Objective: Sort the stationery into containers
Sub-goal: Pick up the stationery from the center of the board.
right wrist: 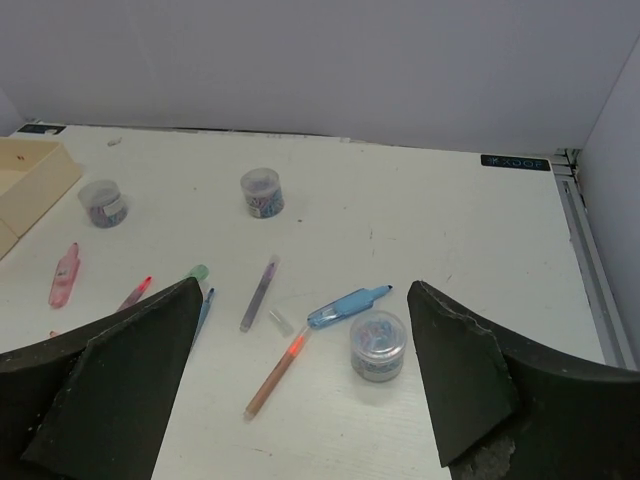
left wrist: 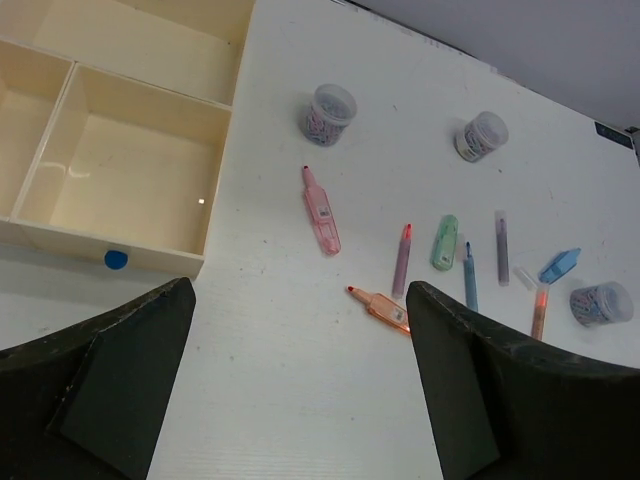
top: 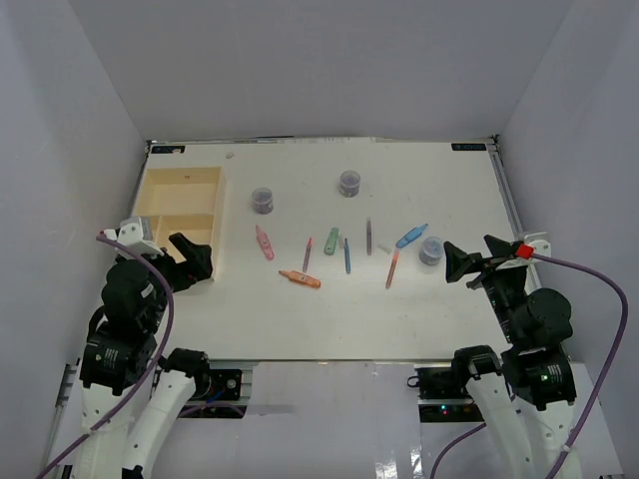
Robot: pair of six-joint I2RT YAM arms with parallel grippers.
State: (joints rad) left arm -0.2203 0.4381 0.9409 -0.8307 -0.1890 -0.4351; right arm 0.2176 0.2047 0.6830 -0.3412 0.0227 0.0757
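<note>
Left tool point(top: 200, 265), right tool point(top: 451, 264) agape, empty; pens point(top: 265, 241) and pots point(top: 263, 200) loose between

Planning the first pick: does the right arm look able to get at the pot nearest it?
Likely yes: the pot sits just ahead of the open right gripper, nothing between them.

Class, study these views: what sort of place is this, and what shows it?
Probably a robotics lab test cell. Plain white walls box in a white table, the left arm and right arm stand at its near edge, and pens and pots lie beside a tray.
</note>
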